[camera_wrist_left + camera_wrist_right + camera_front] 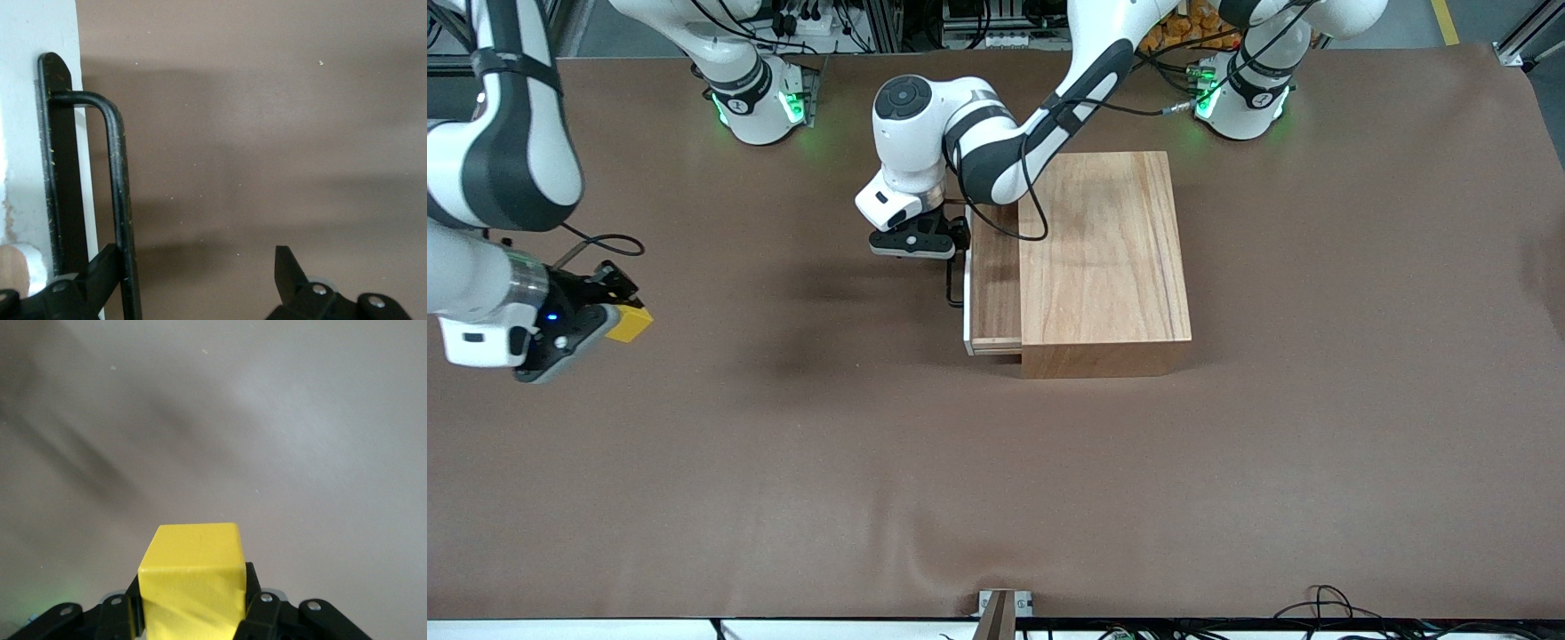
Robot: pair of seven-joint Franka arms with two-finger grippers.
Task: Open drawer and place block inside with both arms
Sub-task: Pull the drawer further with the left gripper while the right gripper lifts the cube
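Note:
The light-wood box (1103, 258) stands mid-table. Its drawer (994, 284) is pulled out a little toward the right arm's end, showing the white front panel (967, 307) and black bar handle (953, 289). My left gripper (958, 238) is open at the handle. In the left wrist view (197, 263) one finger (100, 270) touches the handle bar (119, 187) and the other stands well apart over bare table. My right gripper (618, 307) is shut on the yellow block (630, 323), held high above the table at the right arm's end. It also shows in the right wrist view (192, 587), where the block (192, 577) sits between the fingers.
The brown table cover (996, 480) spreads wide between the block and the drawer and toward the front camera. The arms' green-lit bases (760, 102) (1240, 98) stand at the back edge. A small bracket (1003, 609) sits at the front edge.

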